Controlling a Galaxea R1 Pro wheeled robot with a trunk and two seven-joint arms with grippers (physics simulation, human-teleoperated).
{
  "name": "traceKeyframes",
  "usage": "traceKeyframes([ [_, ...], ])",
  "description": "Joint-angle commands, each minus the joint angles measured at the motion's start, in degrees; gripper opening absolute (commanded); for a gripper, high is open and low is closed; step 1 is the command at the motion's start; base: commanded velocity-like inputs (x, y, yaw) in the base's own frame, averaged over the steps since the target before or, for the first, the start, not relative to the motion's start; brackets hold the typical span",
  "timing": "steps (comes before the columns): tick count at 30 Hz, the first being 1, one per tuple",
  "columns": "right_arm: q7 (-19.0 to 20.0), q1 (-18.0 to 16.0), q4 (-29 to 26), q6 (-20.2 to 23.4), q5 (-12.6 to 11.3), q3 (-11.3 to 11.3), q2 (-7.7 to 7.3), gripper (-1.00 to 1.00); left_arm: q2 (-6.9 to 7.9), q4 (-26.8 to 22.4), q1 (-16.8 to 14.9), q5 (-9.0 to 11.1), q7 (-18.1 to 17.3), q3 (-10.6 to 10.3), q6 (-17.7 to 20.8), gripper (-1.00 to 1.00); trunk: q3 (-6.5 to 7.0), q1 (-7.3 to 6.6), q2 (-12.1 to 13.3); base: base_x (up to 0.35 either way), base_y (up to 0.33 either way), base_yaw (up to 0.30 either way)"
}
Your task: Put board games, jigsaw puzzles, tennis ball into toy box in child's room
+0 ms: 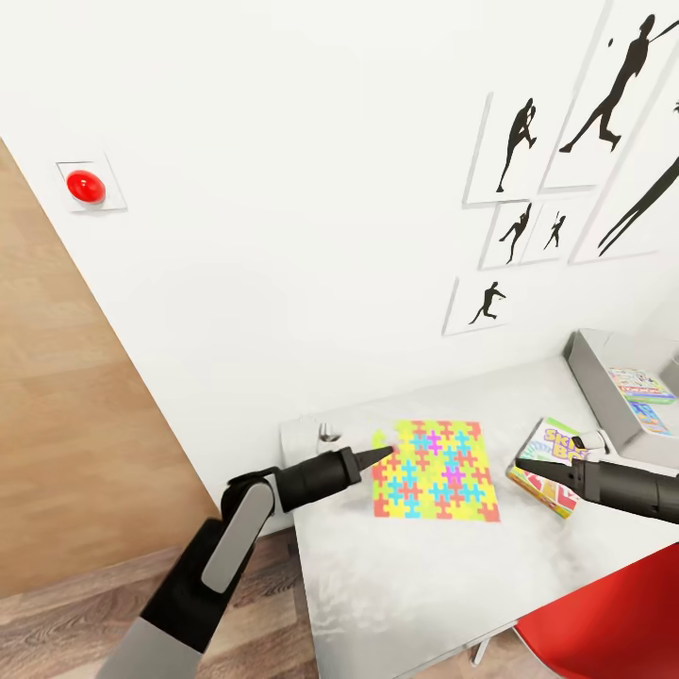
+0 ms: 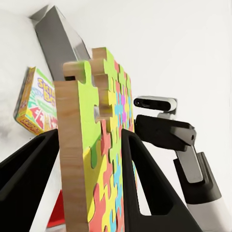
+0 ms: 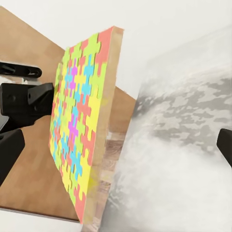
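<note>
The left claw [image 1: 385, 455] grips the jigsaw puzzle [image 1: 435, 470] by its 9 o'clock edge; in the left wrist view its 2 black fingers [image 2: 145, 179] press on either face of the board [image 2: 94, 159], whose plain wood edge faces the camera. In the head view the puzzle lies over the pale table [image 1: 405, 585], near the table's 9 o'clock corner, and whether it rests on the top or is lifted off it cannot be told. In the right wrist view the puzzle [image 3: 84, 121] stands edge-on beside the mottled table top [image 3: 174, 159].

The right claw [image 1: 521, 465] sits at 3 o'clock of the puzzle, just beside the green Skip-Bo board game [image 1: 552, 462], its tip at the box's near edge; whether it is open or closed cannot be told. The lettering reads partly "Sk" and "Bo", also seen in the left wrist view [image 2: 36, 104].

At 2 o'clock the light-grey toy box [image 1: 594, 372] stands against the wall, holding a colourful board game [image 1: 641, 391] whose print is too small to read. Bare table top lies open at 6 o'clock of the puzzle, toward the red chair [image 1: 613, 622]. 6 black silhouette pictures [image 1: 514, 146] hang on the white wall, and a red button [image 1: 85, 186] sits at 10 o'clock
</note>
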Motion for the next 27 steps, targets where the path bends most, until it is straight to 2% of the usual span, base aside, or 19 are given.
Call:
traceKeyframes([
  [1,0.1,-0.04,0.0,0.37,-0.08,-0.01,-0.03,1.0,0.02,-0.04,-0.04,0.29,-0.21,-0.54,0.05,-1.0,-0.09,0.02,-0.08,0.0,0.0,0.0],
  [10,0.11,-0.07,0.04,0.37,-0.15,-0.08,-0.1,1.0,0.17,-0.94,0.11,0.35,-1.98,-2.6,-1.04,-1.0,-0.09,0.02,-0.08,0.0,0.0,0.0],
  [27,0.11,-0.05,0.09,0.37,-0.25,-0.1,-0.1,1.0,0.1,-2.49,0.48,0.37,-3.61,-3.26,-2.44,-1.0,-0.09,0.02,-0.08,0.0,0.0,0.0],
])
